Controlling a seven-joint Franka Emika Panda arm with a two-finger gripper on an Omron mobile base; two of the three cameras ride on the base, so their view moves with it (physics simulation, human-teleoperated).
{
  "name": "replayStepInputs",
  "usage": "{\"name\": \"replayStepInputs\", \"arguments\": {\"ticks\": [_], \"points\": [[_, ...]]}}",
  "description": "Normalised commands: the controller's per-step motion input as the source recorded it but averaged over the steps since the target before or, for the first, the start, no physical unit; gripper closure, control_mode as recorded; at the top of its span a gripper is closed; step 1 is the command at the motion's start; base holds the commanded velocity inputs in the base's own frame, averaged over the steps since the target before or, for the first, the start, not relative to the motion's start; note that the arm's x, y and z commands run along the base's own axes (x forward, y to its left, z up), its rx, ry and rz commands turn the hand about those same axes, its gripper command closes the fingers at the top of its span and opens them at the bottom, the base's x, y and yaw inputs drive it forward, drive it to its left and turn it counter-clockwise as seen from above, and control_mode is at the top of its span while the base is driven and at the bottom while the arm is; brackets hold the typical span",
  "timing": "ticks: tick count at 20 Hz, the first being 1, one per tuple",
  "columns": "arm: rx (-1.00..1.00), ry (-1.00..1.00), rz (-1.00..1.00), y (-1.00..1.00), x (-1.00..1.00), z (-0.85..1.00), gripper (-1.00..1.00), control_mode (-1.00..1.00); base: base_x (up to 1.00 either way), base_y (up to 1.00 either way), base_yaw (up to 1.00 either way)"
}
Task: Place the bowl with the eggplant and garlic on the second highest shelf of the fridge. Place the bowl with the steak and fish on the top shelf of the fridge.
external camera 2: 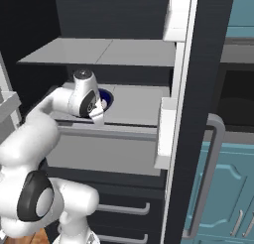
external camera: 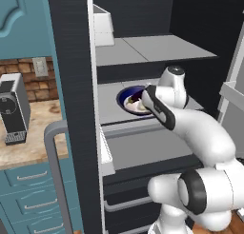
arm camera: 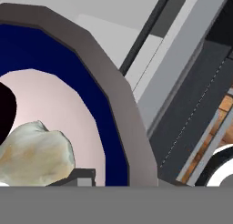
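The fridge (external camera: 71, 109) stands open, dark-walled, between teal cabinets (external camera 2: 223, 188) and a wooden counter (external camera: 38, 133) backed by brick. Inside it, the bowl (external camera: 129, 99) with the garlic (arm camera: 34, 150) and the eggplant (arm camera: 5, 107) sits on the second shelf (external camera 2: 139, 106), just below the top shelf (external camera: 157, 50). The gripper (arm camera: 79, 177) is at the bowl's rim, jaws drawn narrow around it. A white door bin (external camera 2: 163, 134) hangs beside the shelf.

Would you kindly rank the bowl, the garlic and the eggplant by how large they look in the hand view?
1. Bowl
2. Garlic
3. Eggplant, cut off by the picture's edge, so its rank is unsure.
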Motion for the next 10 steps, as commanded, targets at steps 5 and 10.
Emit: {"name": "replayStepInputs", "arguments": {"ticks": [5,10], "points": [[-0.08,0.00,0.00,0.00,1.00,-0.32,1.00,-1.00,0.00,0.00,0.00],[-0.05,0.00,0.00,0.00,1.00,0.00,1.00,-1.00,0.00,0.00,0.00]]}}
